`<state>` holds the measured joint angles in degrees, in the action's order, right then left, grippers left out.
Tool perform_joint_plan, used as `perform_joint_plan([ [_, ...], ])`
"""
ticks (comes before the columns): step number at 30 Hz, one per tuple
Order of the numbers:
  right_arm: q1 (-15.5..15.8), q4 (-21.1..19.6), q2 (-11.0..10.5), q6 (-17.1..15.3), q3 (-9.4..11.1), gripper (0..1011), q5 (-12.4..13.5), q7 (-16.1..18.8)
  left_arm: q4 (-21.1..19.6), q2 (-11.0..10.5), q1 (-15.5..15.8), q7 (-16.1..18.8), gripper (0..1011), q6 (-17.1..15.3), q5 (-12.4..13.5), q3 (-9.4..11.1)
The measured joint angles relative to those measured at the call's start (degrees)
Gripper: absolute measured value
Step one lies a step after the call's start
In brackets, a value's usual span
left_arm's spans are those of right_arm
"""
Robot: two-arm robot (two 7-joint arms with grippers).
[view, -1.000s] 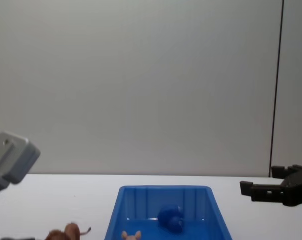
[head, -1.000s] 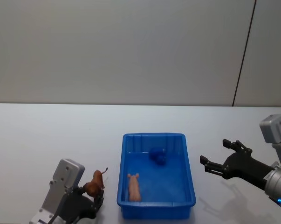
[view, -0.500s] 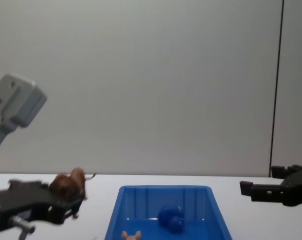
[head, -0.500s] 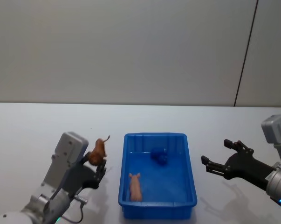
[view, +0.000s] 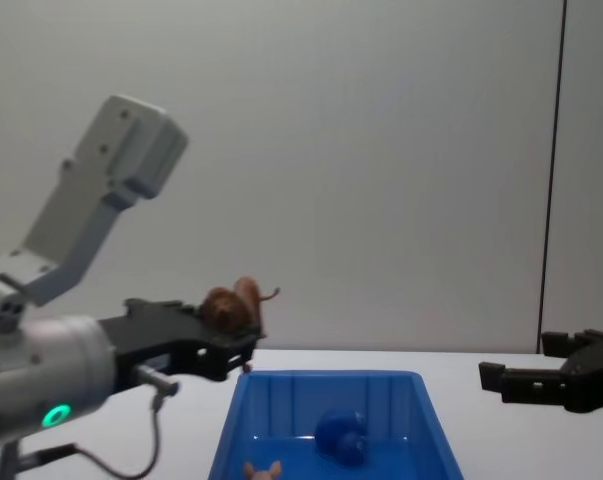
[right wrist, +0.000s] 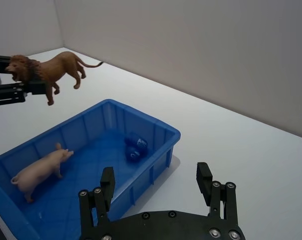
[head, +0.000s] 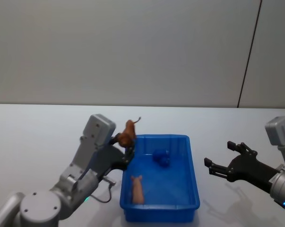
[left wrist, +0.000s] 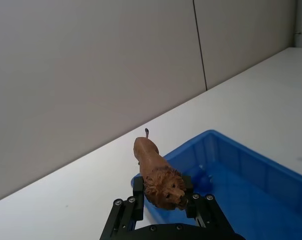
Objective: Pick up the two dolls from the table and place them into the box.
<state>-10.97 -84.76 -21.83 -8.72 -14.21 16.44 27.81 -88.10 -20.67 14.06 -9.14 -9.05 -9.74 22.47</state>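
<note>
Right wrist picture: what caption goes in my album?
Lion carried over blue bin holding pig; right tool open.

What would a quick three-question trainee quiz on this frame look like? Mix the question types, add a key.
1. True or false: the left gripper is shut on the brown lion.
2. Where does the lion hang? A) over the far-left corner of the blue bin B) on the table C) beside the right gripper
3. Fill in: inside the bin lie a blue toy and a pale pink ____.

Key: 1 true. 2 A, held above the rim. 3 pig. The right gripper is open, to the right of the bin.
</note>
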Motion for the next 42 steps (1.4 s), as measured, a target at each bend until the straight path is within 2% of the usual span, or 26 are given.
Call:
perform_joint_plan([
  [6,0.00,0.00,0.00,0.00,0.00,1003,0.00,0.00,3.05,2.59,2.49,-1.77,431,1.02,0.81,0.88],
  [13,0.00,0.00,0.00,0.00,0.00,1003,0.00,0.00,5.27,4.49,4.22,-3.32,434,1.34,1.30,1.61],
  [18,0.00,0.00,0.00,0.00,0.00,1003,0.00,0.00,6.30,5.39,5.01,-4.27,547,1.08,1.64,1.99],
  [19,0.00,0.00,0.00,0.00,0.00,1003,0.00,0.00,6.40,5.48,5.08,-4.36,606,1.03,1.69,2.02],
  [22,0.00,0.00,0.00,0.00,0.00,1003,0.00,0.00,6.63,5.67,5.27,-4.59,661,0.87,1.84,2.08],
  [24,0.00,0.00,0.00,0.00,0.00,1003,0.00,0.00,6.75,5.81,5.40,-4.65,758,0.77,1.98,2.11],
  [28,0.00,0.00,0.00,0.00,0.00,1003,0.00,0.00,6.69,5.80,5.40,-4.54,849,0.78,2.02,2.08],
  [33,0.00,0.00,0.00,0.00,0.00,1003,0.00,0.00,5.35,5.17,4.52,-2.48,994,2.10,2.01,1.69],
  [42,0.00,0.00,0.00,0.00,0.00,1003,0.00,0.00,2.88,3.93,2.88,0.36,1001,4.04,1.60,0.94],
])
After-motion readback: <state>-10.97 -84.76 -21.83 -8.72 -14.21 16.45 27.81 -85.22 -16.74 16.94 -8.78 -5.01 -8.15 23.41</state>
